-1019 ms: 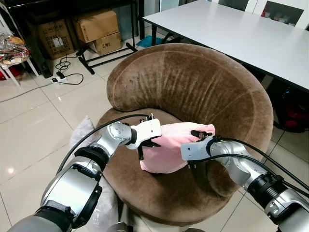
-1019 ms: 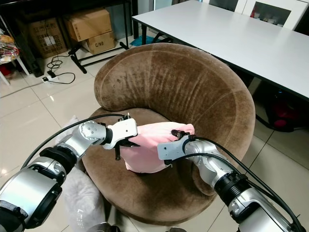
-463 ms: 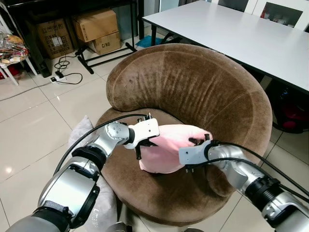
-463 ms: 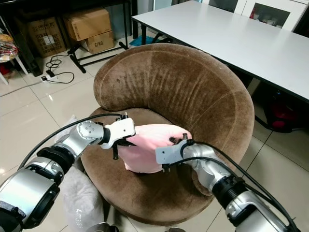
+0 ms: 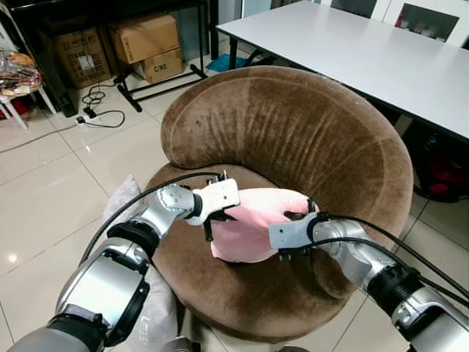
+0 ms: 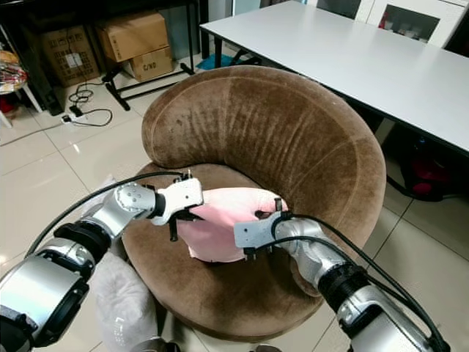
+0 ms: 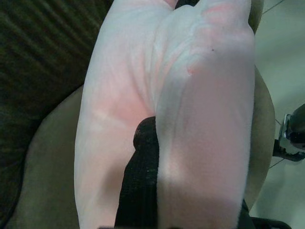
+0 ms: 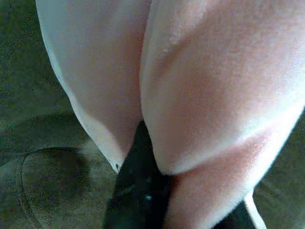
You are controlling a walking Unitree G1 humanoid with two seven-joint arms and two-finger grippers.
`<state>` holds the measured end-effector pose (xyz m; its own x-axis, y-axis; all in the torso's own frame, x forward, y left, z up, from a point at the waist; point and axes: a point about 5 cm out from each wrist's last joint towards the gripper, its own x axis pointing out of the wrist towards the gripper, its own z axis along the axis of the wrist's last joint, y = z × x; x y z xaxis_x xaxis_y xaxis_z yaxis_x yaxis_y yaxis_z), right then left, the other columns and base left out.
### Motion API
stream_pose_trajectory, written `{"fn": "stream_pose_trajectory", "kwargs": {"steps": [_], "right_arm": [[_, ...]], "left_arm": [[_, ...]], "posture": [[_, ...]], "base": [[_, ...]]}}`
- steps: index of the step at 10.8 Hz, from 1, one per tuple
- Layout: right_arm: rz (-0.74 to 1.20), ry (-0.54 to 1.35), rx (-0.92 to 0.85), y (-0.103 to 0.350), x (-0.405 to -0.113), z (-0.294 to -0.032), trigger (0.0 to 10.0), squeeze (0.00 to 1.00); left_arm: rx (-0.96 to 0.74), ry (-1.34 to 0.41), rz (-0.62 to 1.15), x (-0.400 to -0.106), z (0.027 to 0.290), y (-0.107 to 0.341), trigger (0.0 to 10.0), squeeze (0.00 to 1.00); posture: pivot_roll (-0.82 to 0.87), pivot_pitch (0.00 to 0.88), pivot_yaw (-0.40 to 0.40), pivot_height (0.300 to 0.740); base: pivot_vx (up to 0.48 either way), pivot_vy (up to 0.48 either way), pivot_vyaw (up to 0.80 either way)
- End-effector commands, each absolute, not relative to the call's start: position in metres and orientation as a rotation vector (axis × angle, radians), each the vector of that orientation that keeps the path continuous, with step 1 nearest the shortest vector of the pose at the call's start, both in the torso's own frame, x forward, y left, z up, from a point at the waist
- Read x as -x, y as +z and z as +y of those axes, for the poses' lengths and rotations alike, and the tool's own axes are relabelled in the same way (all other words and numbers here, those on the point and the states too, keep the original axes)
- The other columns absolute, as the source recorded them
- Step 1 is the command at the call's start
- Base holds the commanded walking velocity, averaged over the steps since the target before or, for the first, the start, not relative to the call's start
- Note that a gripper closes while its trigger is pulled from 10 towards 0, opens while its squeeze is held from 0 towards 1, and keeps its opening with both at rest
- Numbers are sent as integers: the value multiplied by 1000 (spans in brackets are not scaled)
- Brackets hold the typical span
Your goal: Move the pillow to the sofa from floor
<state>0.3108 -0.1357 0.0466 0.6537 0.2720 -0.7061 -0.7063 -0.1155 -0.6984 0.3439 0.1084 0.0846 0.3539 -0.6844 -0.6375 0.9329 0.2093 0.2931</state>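
Pink pillow (image 5: 253, 224) is held over the seat of the round brown sofa (image 5: 308, 139), within the curve of its high backrest, and is pinched from both sides. Whether its underside touches the seat cushion cannot be told.

Behind the sofa a long white table (image 5: 381, 55) is seen, and cardboard boxes (image 5: 146, 44) are stacked on the tiled floor (image 5: 44, 183) further back. A grey cushion (image 5: 124, 202) lies on the floor just beside the sofa's left side.

Both silver arms are stretched forward and bent inward toward each other. The left gripper (image 5: 220, 215) is clamped on the pillow's left end, and one black finger (image 7: 140, 176) is sunk into a fold of the fabric. The right gripper (image 5: 297, 220) is clamped on the pillow's right end, with its finger (image 8: 140, 176) pressed into a crease.
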Motion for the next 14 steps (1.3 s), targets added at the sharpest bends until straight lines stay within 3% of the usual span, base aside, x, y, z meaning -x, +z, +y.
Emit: {"fn": "stream_pose_trajectory", "kwargs": {"steps": [1,5,6,7,8,12,14], "right_arm": [[453,871,1457,38,-308,-146,0,0],[401,910,1307,39,-309,-129,0,0],[393,914,1292,40,-310,-127,0,0],[386,918,1280,40,-311,-125,0,0],[387,924,1252,40,-311,-124,0,0],[418,926,1151,35,-310,-118,0,0],[392,934,1107,50,-311,-117,0,0]], "left_arm": [[-723,-1138,402,-346,116,88,0,0],[-723,-1127,395,-346,117,88,0,0],[-725,-1122,390,-346,117,87,2078,0],[-679,-1105,376,-349,115,92,10000,0],[-656,-1154,360,-348,114,97,10000,1000],[-601,-1206,286,-342,122,117,10000,1000],[-604,-1163,262,-330,140,129,10000,1000]], "posture": [[-94,0,-17,740],[-85,0,-25,740],[-82,0,-29,740],[-82,0,-33,740],[-85,0,-31,740],[-67,0,-41,740],[-64,0,-43,740]], "base": [[0,0,0],[0,0,0],[0,0,0],[0,0,0],[0,0,0],[0,0,0],[0,0,0]]}}
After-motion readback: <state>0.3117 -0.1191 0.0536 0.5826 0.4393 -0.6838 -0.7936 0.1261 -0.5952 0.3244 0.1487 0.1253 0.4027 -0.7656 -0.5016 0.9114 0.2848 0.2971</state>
